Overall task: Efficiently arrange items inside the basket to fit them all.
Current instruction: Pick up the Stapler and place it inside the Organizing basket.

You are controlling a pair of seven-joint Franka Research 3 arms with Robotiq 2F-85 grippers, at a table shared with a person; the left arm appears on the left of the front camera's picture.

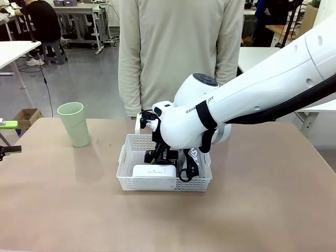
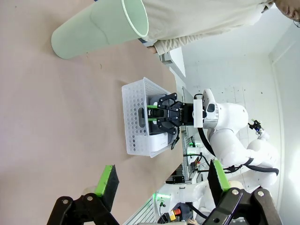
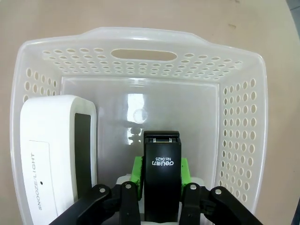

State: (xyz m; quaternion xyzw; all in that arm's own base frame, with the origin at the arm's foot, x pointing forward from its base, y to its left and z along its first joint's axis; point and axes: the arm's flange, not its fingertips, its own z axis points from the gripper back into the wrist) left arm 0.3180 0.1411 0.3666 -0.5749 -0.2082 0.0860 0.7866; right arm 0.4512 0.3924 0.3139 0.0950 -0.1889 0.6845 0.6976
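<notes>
In the front view the right gripper (image 1: 160,156) is sunk in the basket (image 1: 126,163) beside the white case (image 1: 154,171) and grey pouch (image 1: 195,155), the green cup (image 1: 73,123) well apart outside. In the left wrist view the left gripper (image 2: 161,180) is spread wide, empty. In the right wrist view the black stapler (image 3: 161,173) is clamped by the right gripper; its release and the cup are judged outstanding.

Stapler (image 3: 161,187): "deli" + "No.0425" on top, upside down in right wrist view. Case (image 3: 51,154): "SNOOZE/LIGHT", printed sideways. Right arm (image 1: 252,89): "RANK…" legible, rest cut off by strap.
</notes>
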